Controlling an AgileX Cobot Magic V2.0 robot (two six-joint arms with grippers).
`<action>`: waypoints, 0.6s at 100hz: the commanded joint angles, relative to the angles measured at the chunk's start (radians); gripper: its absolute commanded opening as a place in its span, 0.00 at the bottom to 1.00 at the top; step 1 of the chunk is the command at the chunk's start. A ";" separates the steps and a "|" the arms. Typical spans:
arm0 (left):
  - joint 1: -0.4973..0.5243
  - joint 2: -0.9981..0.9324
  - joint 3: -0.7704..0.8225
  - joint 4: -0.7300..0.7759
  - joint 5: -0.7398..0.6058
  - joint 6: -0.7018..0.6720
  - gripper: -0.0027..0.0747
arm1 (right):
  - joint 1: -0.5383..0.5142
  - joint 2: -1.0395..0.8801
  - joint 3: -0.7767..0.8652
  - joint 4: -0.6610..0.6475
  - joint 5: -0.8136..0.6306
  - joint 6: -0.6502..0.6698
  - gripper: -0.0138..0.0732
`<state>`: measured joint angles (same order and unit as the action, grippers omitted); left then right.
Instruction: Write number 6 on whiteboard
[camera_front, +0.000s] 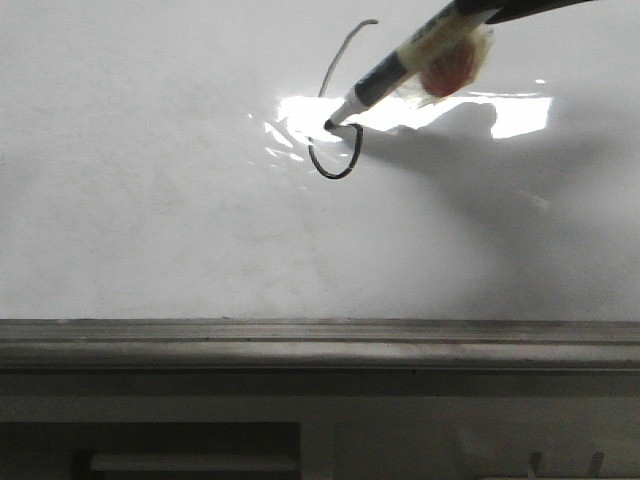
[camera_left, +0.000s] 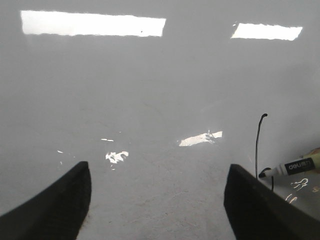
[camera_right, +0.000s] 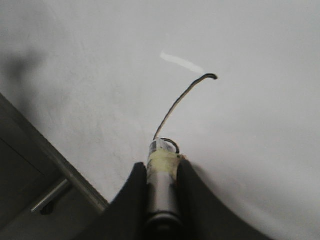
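Note:
The whiteboard (camera_front: 150, 200) fills the front view. On it is the number 6 (camera_front: 336, 176), a thin black line with a long curved stem and a small rounded loop. My right gripper (camera_right: 162, 167) is shut on a marker (camera_right: 161, 172) with yellowish tape. In the front view the marker (camera_front: 400, 65) slants down from the upper right and its tip touches the board at the loop's top. The right gripper (camera_front: 480, 8) barely shows at the top edge. My left gripper (camera_left: 160, 200) is open and empty over the bare board (camera_left: 150, 90), left of the number's stem (camera_left: 257, 145) and the marker (camera_left: 297, 166).
A dark grey ledge (camera_front: 320, 345) runs along the board's lower edge, and a metal rail (camera_right: 50, 196) shows below it. A bright light reflection (camera_front: 500, 110) lies right of the marker tip. The marker's shadow (camera_front: 470, 150) falls to the right.

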<state>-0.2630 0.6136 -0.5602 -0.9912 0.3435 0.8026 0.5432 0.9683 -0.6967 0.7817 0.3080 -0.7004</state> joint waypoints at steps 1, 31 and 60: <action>0.003 0.001 -0.031 -0.031 -0.046 -0.008 0.70 | 0.020 0.011 -0.025 -0.007 -0.077 -0.023 0.11; 0.001 0.003 -0.056 -0.041 0.090 0.051 0.67 | 0.020 -0.104 -0.037 -0.009 0.162 -0.027 0.11; -0.136 0.085 -0.120 -0.206 0.272 0.332 0.56 | 0.020 -0.047 -0.199 -0.011 0.318 -0.027 0.11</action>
<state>-0.3502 0.6631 -0.6320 -1.1254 0.6077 1.0834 0.5673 0.8904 -0.8011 0.7521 0.6015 -0.7124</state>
